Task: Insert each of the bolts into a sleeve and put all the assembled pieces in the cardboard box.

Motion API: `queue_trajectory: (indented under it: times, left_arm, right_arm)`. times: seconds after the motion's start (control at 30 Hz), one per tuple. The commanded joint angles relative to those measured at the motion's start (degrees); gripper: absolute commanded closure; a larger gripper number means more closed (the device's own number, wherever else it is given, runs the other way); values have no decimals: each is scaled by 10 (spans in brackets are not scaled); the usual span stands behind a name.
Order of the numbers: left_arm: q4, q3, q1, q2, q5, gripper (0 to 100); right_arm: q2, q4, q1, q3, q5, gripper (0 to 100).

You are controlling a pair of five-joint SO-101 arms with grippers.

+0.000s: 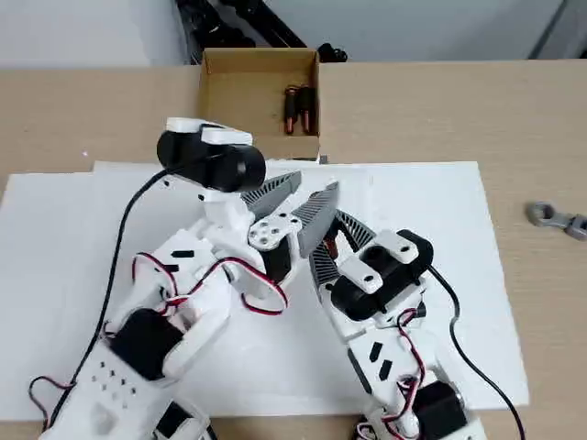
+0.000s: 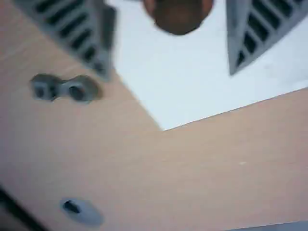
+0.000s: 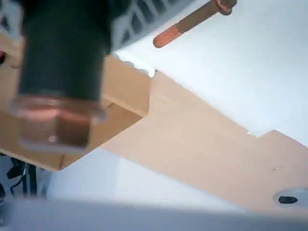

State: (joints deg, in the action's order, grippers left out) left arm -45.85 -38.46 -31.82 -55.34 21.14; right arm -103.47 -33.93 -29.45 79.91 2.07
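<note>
A cardboard box (image 1: pixel 213 92) stands at the table's far edge with assembled pieces (image 1: pixel 298 110) inside. My right gripper (image 1: pixel 326 240) is over the white sheet (image 1: pixel 431 211) below the box, shut on a dark sleeve (image 3: pixel 62 53) with a copper bolt head (image 3: pixel 55 125) at its end. The box (image 3: pixel 127 89) lies just past this piece. A second copper bolt (image 3: pixel 192 21) shows farther off by a grey ribbed finger (image 3: pixel 139 14). My left gripper (image 1: pixel 316 181) hangs open right beside the right one. Between its fingers (image 2: pixel 86 38) sits a round brown end (image 2: pixel 178 14), touching neither.
A grey wrench (image 1: pixel 555 217) lies on bare wood off the sheet's right edge, also seen as the wrench (image 2: pixel 65 89) from the left wrist. A cable hole (image 3: pixel 288 198) is set in the tabletop. Both arms crowd the middle of the sheet.
</note>
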Motion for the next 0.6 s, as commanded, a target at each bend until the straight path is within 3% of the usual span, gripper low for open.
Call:
queue_trajectory:
  times: [0.0, 0.3, 0.4, 0.57]
  left_arm:
    - [-30, 51, 26, -4, -85, 994]
    - [-77, 20, 200, -4, -77, 994]
    - [-86, 20, 224, -4, -89, 994]
    - [-84, 18, 227, -28, -91, 994]
  right_arm:
    - [-1, 15, 7, -27, 8, 995]
    - [32, 16, 38, -62, 5, 995]
    - [98, 21, 43, -94, 4, 995]
    - [264, 78, 112, -191, -18, 995]
